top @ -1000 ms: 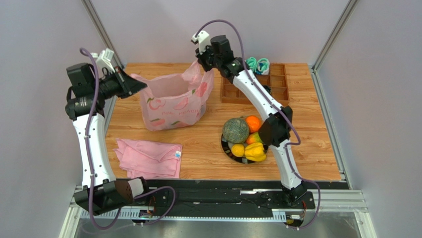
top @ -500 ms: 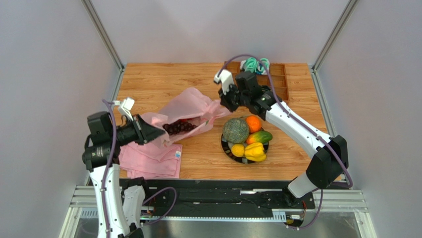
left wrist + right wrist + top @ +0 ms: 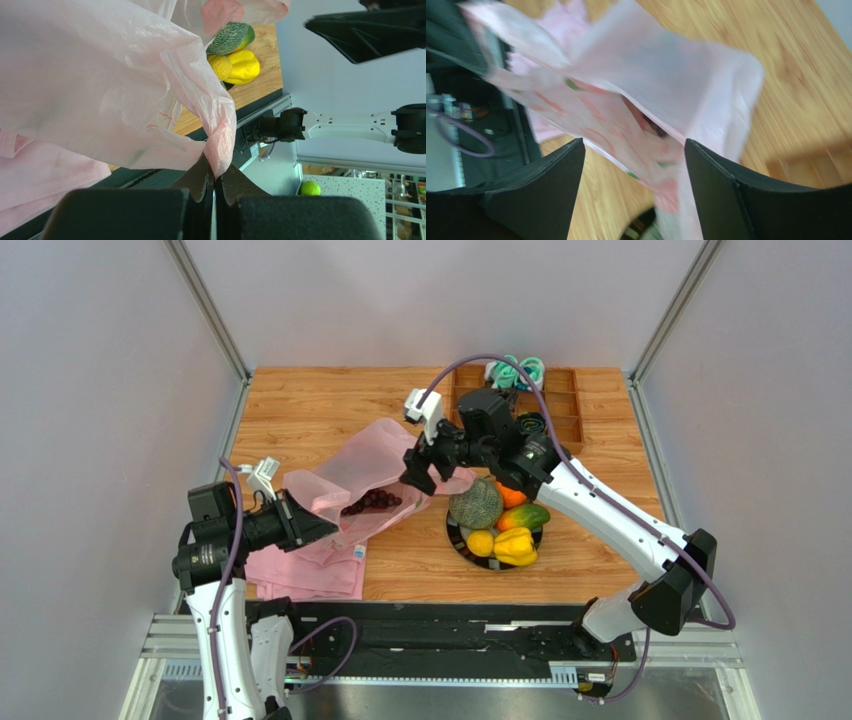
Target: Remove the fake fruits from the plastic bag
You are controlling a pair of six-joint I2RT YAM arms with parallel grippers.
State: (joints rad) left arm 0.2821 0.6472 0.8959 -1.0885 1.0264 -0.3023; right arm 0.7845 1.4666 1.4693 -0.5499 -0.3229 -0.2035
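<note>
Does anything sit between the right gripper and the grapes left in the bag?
Yes: the plastic bag's own film. The grapes lie inside it, showing through the open mouth, while the open right gripper is over the bag's end nearest the plate. The left gripper pinches the opposite edge. Nothing else visible intervenes.

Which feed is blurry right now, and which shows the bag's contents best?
Right wrist: motion-blurred, the plastic bag smeared. Left wrist: bag film crisp, near foreground dark and soft. Top external: sharp, evenly lit, dark grapes visible in the bag.
</note>
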